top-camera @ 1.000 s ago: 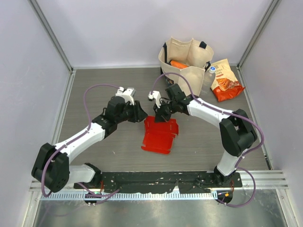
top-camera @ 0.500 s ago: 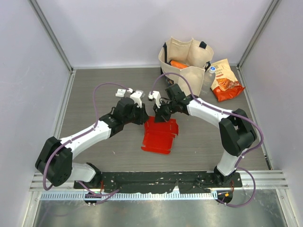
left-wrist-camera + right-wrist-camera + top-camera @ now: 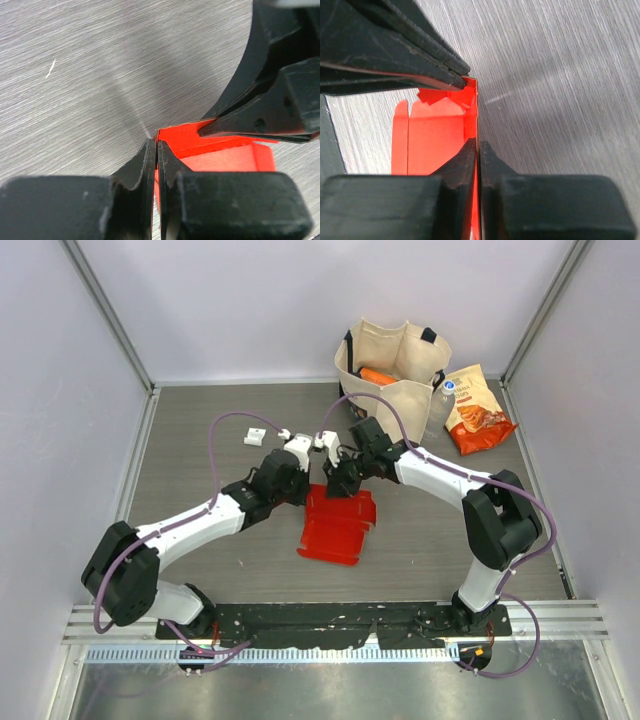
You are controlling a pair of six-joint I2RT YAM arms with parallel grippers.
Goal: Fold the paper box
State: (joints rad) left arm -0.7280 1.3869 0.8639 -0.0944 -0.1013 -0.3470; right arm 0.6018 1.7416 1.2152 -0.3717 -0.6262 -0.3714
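paper box [image 3: 335, 530] far edge hidden

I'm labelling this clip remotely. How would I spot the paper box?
Start at the middle of the grey table. The paper box sits there: thin, bright red card with tabs, unlike the crinkly snack bag beside the beige tote.

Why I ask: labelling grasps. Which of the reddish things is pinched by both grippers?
The flat paper box at mid-table: left gripper and right gripper are shut on its edge. The snack bag lies apart, untouched.
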